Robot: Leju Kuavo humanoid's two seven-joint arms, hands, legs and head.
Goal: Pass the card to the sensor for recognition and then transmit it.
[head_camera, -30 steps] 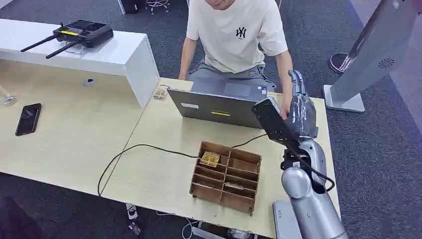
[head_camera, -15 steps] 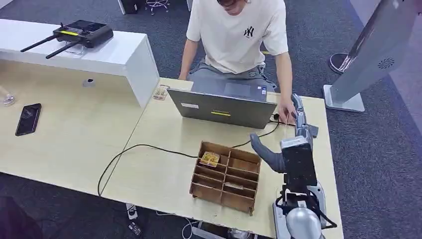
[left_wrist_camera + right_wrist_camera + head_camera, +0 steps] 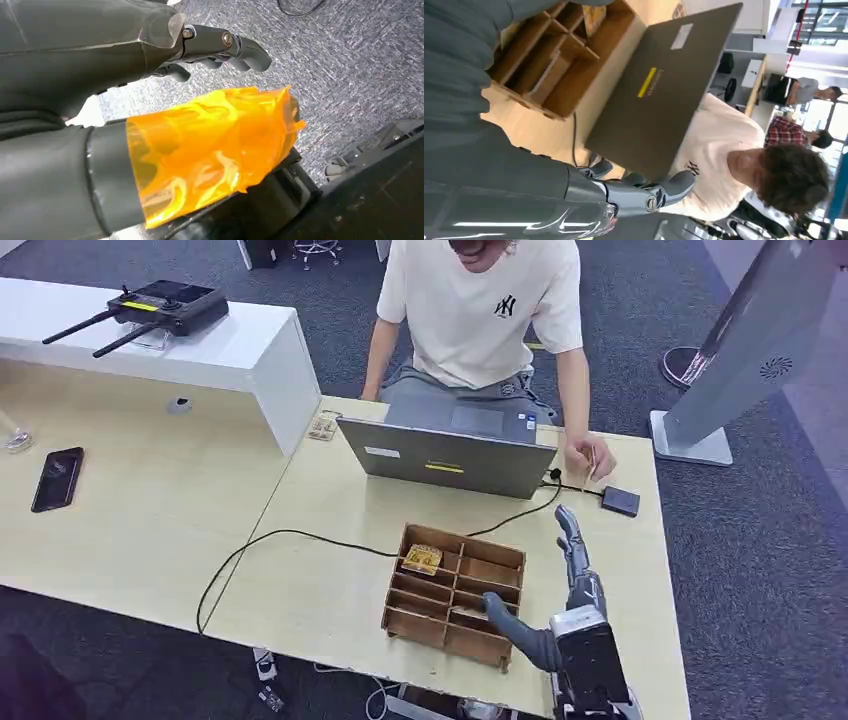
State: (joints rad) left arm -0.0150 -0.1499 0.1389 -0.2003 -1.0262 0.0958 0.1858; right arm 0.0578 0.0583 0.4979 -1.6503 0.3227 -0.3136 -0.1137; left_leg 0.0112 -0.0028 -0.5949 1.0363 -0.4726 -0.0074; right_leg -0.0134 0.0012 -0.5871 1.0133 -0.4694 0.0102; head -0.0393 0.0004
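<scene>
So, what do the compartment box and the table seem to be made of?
The compartment box looks like thin brown fibreboard or plywood with a matte, unpainted finish: its dividers are flat slotted sheets with darker cut edges. The table appears to be pale wood-look laminate, smooth, with a faint grain and slight sheen; whether it is solid wood cannot be told.

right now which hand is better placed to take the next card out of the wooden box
Right. The right hand is over the table beside the wooden box, fingers apart and holding nothing. The left hand hangs over carpeted floor.
</scene>
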